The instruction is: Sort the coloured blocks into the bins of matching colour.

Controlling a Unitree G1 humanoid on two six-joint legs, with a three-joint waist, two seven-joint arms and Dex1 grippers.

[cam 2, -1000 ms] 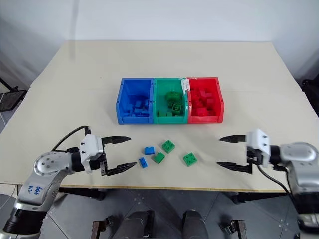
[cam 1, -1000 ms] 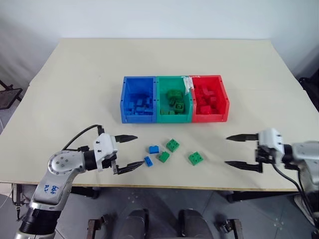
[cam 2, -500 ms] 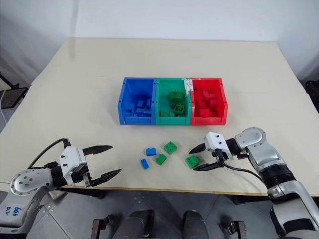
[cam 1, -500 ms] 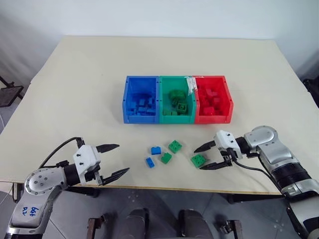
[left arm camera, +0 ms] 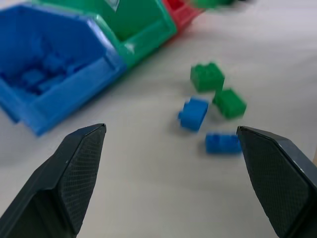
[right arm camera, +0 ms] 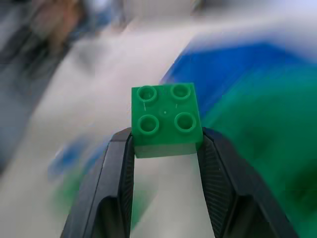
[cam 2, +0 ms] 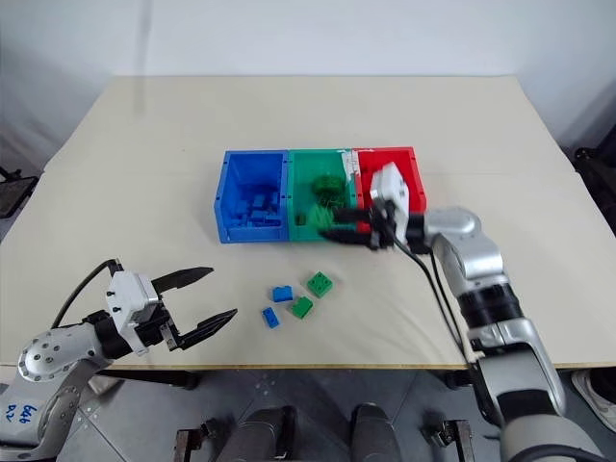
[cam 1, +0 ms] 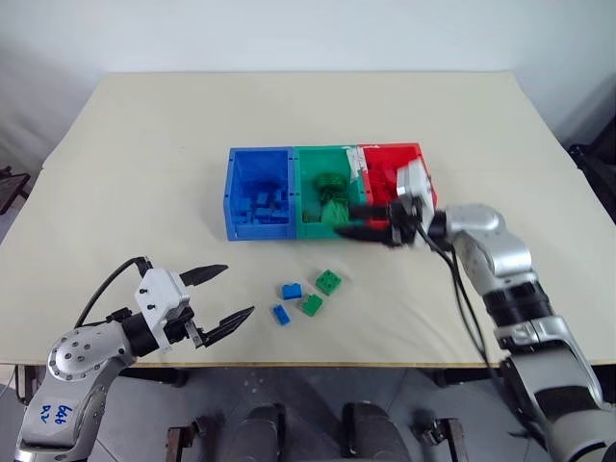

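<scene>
Green block [right arm camera: 166,120] pinched in right fingers [right arm camera: 213,163] over green bin [cam 1: 310,227]; left fingers [left arm camera: 81,163] spread wide, empty.

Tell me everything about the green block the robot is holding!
The green block is a small square toy brick of shiny plastic with four round studs on top. It sits upright, squeezed from both sides between the two black fingers of the right gripper, and touches nothing else. From the head views, the gripper carries it in the air over the front edge of the green bin, which already holds other green pieces.
</scene>
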